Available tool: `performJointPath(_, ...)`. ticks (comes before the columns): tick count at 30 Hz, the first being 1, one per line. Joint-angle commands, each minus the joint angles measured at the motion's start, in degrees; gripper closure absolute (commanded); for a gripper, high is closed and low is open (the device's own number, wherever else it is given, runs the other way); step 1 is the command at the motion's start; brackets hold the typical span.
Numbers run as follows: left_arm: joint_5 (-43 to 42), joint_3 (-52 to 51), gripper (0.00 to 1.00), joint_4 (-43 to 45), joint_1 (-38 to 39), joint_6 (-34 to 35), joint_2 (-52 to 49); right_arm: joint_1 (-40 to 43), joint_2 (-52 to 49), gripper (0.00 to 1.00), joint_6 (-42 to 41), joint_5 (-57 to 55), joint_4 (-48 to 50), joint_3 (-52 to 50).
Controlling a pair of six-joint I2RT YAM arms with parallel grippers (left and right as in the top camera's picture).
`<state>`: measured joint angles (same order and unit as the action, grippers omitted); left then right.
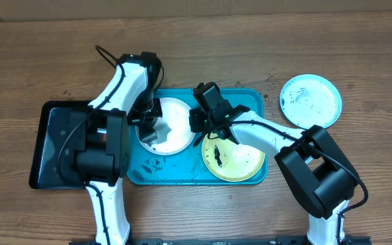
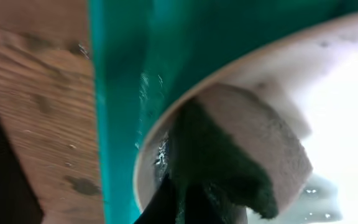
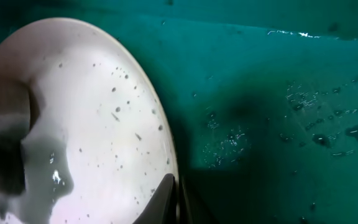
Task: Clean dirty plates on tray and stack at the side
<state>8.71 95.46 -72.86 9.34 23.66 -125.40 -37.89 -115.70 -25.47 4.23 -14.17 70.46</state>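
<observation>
The white plate [image 1: 174, 117] lies in the left half of the turquoise tray [image 1: 249, 99]. My left gripper [image 1: 151, 129] is shut on a grey-and-dark-green sponge [image 2: 229, 155] and presses it onto the plate's left edge [image 2: 353, 87]. My right gripper [image 1: 198, 126] is shut on the plate's right rim; the right wrist view shows its fingers [image 3: 178, 199] pinching that rim, and the plate [image 3: 98, 112] is wet and speckled. The yellow-green plate [image 1: 240, 163], with dark smears, lies in the tray's right half. The light blue plate [image 1: 310, 100] lies on the table right of the tray.
A smaller black tray [image 1: 56, 146] sits a little apart from the turquoise tray's left side. The tray floor [image 3: 278, 93] is wet with droplets. Bare wooden table [image 2: 36, 93] surrounds the trays.
</observation>
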Motion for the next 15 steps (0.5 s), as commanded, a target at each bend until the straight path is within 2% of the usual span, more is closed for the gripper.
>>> performJointPath(1, 3.98, 4.57, 0.96, -0.31, -1.05, 1.22, -1.22, 0.68, 0.07, 0.96, 0.22, -1.84, -0.09, 1.42)
performJointPath(2, 1.79, 4.94, 0.96, -0.04, -1.05, 1.18, -1.22, 0.68, 0.07, 0.96, 0.22, -1.84, -0.09, 1.42)
performJointPath(3, -6.08, 4.92, 0.96, 1.55, -1.05, 0.22, -1.25, 0.68, 0.07, 0.96, 0.22, -1.84, -0.09, 1.42)
performJointPath(5, -15.78, 4.09, 0.96, 4.22, -0.98, -2.58, -1.27, 0.68, 0.07, 0.96, 0.22, -1.84, -0.09, 1.42)
performJointPath(7, -22.18, 3.26, 0.96, 6.36, -0.63, -3.74, -1.29, 0.66, 0.07, 0.96, 0.22, -1.84, -0.07, 1.42)
performJointPath(9, -25.4, 2.03, 0.96, 8.15, 0.17, -3.32, -1.36, 0.66, 0.07, 0.96, 0.22, -1.84, -0.07, 1.42)
performJointPath(15, -26.16, -3.06, 0.96, 12.24, 3.8, -0.55, -1.36, 0.66, 0.07, 0.96, 0.22, -1.84, -0.07, 1.42)
